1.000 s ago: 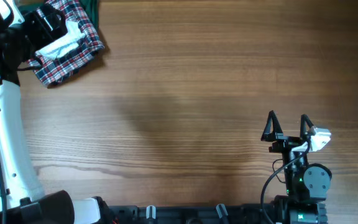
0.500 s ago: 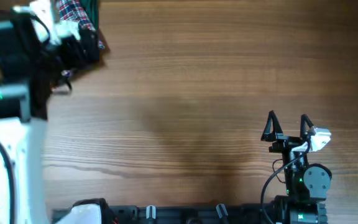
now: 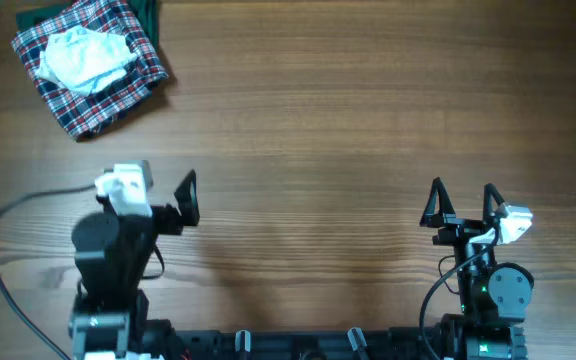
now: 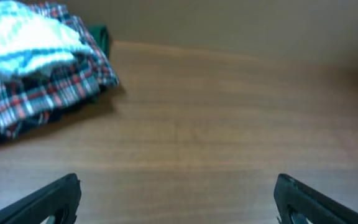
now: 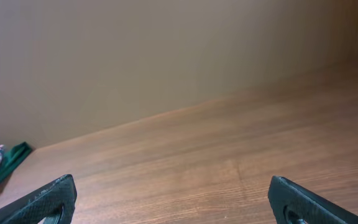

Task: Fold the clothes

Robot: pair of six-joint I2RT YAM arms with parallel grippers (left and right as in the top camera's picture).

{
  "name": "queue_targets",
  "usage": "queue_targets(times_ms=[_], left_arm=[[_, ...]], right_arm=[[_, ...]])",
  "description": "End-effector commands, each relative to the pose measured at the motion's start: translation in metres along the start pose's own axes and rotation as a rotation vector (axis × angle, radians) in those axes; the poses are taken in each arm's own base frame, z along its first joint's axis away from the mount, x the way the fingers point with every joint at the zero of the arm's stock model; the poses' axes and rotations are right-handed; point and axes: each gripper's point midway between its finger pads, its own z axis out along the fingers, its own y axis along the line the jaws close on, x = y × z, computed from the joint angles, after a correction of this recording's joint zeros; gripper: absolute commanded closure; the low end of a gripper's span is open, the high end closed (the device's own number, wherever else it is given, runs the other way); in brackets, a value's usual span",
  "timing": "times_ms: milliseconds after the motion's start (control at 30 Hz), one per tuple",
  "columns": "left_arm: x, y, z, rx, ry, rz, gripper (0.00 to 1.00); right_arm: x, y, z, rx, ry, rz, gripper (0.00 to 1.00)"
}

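Note:
A pile of clothes (image 3: pixel 88 65) lies at the table's far left corner: a red, white and blue plaid garment (image 4: pixel 39 93) with a white cloth (image 3: pixel 86 55) bunched on top and a green garment (image 3: pixel 146 12) under its far edge. The pile also shows at the upper left of the left wrist view. My left gripper (image 3: pixel 155 197) is open and empty near the front left, well apart from the pile; its fingers (image 4: pixel 178 202) are spread wide. My right gripper (image 3: pixel 463 202) is open and empty at the front right (image 5: pixel 173 202).
The wooden table (image 3: pixel 348 120) stretches between the arms. A plain wall (image 5: pixel 166 56) backs the far edge. The green garment's edge (image 5: pixel 11 158) shows at the far left of the right wrist view.
My left arm has drawn back from the pile at the far left to the front left, open and empty. The pile lies uncovered with the white cloth on top. The right arm has not moved.

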Motion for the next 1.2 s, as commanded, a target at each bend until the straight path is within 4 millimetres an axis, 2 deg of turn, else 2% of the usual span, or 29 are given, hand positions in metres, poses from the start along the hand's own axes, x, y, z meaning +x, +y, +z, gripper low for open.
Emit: queue_targets(times_ms=[0, 133, 333, 500, 667, 833, 967, 1167], left_arm=[[0.018, -0.002, -0.003, 0.029, -0.074, 0.036, 0.00], [0.021, -0.003, -0.006, 0.040, -0.153, 0.053, 0.00], [0.012, -0.022, -0.020, 0.115, -0.279, 0.095, 0.00], [0.011, -0.024, -0.027, 0.128, -0.355, 0.110, 0.00], [0.019, -0.022, -0.022, 0.127, -0.366, 0.114, 0.00], [0.017, -0.019, -0.022, 0.113, -0.372, 0.117, 0.00], [0.038, -0.015, -0.014, 0.101, -0.280, 0.100, 0.00], [0.037, -0.016, -0.015, 0.104, -0.286, 0.098, 0.00]], right_arm=[[-0.002, 0.002, 0.000, -0.012, -0.008, 0.004, 0.00], [-0.002, 0.002, 0.000, -0.012, -0.008, 0.004, 0.00], [-0.002, 0.002, 0.000, -0.012, -0.008, 0.004, 0.00], [-0.002, 0.002, 0.000, -0.012, -0.008, 0.004, 0.00], [-0.002, 0.002, 0.000, -0.012, -0.008, 0.004, 0.00], [-0.002, 0.002, 0.000, -0.012, -0.008, 0.004, 0.00], [-0.002, 0.002, 0.000, -0.012, -0.008, 0.004, 0.00], [-0.002, 0.002, 0.000, -0.012, -0.008, 0.004, 0.00]])
